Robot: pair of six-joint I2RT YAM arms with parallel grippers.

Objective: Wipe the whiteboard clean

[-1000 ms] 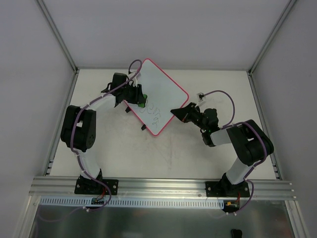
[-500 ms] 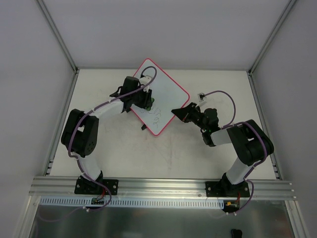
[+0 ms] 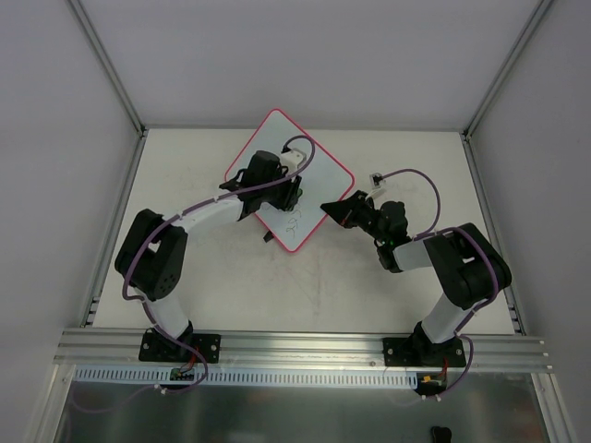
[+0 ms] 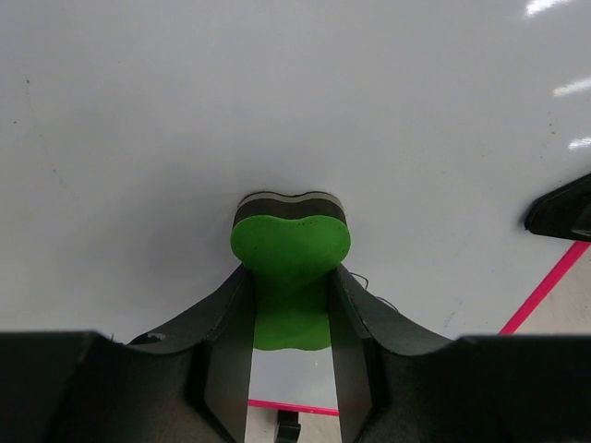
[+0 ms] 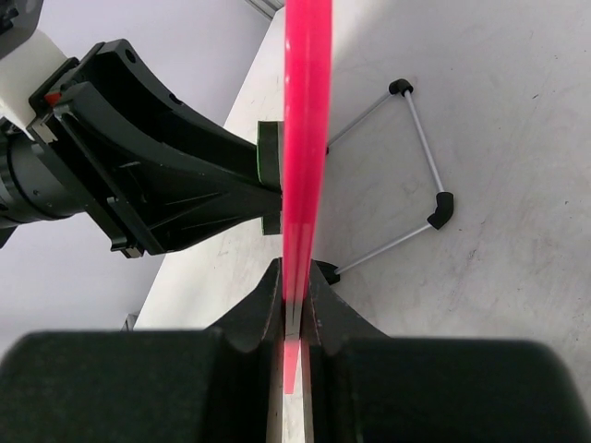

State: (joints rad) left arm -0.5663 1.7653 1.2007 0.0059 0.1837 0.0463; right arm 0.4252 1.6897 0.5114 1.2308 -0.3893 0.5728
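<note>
The whiteboard [image 3: 319, 175], white with a pink-red frame, lies turned like a diamond at the back middle of the table. Faint dark scribbles [image 3: 294, 220] remain near its near corner. My left gripper [image 3: 294, 192] is shut on a green bone-shaped eraser [image 4: 289, 268] and presses it on the board's white face [image 4: 277, 111]. My right gripper [image 3: 325, 209] is shut on the board's right edge, seen edge-on as a pink strip [image 5: 305, 120] between its fingers. The left arm [image 5: 138, 175] shows beyond the frame in the right wrist view.
A thin wire stand with black tips [image 5: 420, 175] lies on the table under the board. A black clip [image 3: 268, 237] sits at the board's near-left edge. Grey enclosure walls and an aluminium rail [image 3: 295, 346] border the white table.
My left gripper has swept the eraser to the right across the board, from its left edge toward the right side. Most of the scribbled writing has gone. The right gripper has held still.
</note>
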